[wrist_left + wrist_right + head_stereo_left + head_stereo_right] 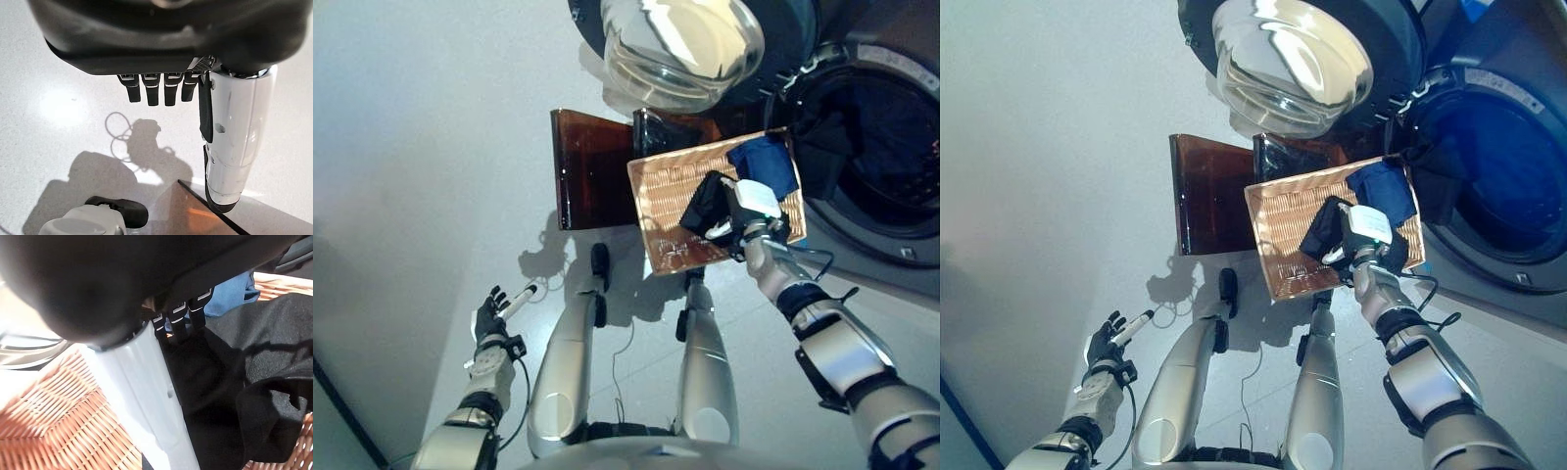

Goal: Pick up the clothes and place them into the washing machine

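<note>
A black garment (705,204) lies under the open right hand (744,217) in the rectangular woven wicker basket (664,196), beside a blue cloth (766,164). The front-loading washing machine (886,147) is seen adjacent, its round glass door (680,44) swung open. The left hand (491,318) is held relaxed and empty above the floor.

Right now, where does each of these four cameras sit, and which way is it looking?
Left eye view: on the head, looking down at the wicker basket, the washing machine, and both arms.
Right eye view: beside it, same scene; left robot hand hangs over the floor.
Left wrist view: on the left wrist, looking along relaxed fingers at bare floor.
Right wrist view: on the right wrist; the right robot hand is open over black cloth.
Shared: the right wrist and eye views show the basket, black cloth and blue cloth.
</note>
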{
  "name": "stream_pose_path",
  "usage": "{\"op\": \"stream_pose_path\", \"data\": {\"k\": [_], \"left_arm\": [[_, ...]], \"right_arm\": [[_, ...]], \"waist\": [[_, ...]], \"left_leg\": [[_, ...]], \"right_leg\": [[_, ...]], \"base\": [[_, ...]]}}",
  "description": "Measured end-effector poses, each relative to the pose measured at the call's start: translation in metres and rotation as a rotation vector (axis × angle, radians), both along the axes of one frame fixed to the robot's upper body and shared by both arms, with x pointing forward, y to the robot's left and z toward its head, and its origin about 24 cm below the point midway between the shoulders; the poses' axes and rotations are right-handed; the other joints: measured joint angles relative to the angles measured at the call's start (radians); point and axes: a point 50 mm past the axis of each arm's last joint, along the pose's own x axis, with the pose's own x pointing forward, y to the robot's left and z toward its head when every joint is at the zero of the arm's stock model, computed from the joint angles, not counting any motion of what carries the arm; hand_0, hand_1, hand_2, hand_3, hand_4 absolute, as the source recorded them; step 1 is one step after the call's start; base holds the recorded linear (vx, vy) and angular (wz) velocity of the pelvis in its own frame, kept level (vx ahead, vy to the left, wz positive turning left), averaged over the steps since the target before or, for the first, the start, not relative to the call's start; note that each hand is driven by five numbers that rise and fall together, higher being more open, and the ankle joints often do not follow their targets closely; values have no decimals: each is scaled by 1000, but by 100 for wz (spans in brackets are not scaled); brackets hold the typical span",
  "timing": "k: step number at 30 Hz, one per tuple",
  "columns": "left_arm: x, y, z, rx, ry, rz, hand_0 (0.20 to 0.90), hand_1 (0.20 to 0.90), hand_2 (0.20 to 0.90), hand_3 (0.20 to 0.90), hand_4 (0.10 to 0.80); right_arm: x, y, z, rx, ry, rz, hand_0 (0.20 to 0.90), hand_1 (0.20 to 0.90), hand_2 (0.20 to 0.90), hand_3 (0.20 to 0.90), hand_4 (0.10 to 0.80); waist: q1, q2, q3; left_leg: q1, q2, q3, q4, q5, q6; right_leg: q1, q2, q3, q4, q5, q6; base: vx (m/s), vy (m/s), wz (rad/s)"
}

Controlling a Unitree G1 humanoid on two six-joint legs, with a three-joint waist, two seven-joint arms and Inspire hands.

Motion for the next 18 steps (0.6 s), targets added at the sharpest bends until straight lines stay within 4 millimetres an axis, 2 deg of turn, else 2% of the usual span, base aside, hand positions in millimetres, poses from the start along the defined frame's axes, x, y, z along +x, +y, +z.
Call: {"op": "stream_pose_path", "data": {"k": [11,12,18], "left_arm": [[9,-3,8,-18,-67,2,900,900,900,900,800],[10,-4,9,-19,-70,-1,900,900,900,900,800],[11,-8,9,-16,-71,-38,900,900,900,900,800]], "right_arm": [[12,-15,26,-31,-57,-94,900,900,900,900,800],[15,-16,34,-35,-68,-104,900,900,900,900,800],[19,-18,43,-45,-84,-131,900,900,900,900,800]], "waist": [[19,16,4],[19,21,6],[19,30,6]], "left_leg": [[-56,-4,-19,-37,31,-8],[-63,-5,-22,-42,35,-8],[-75,-6,-26,-63,50,-10]], "right_leg": [[-67,3,-8,3,0,-1],[-71,2,-13,2,0,-1],[-88,0,-24,3,0,-1]], "base": [[4,13,6],[4,13,9],[8,13,6]]}}
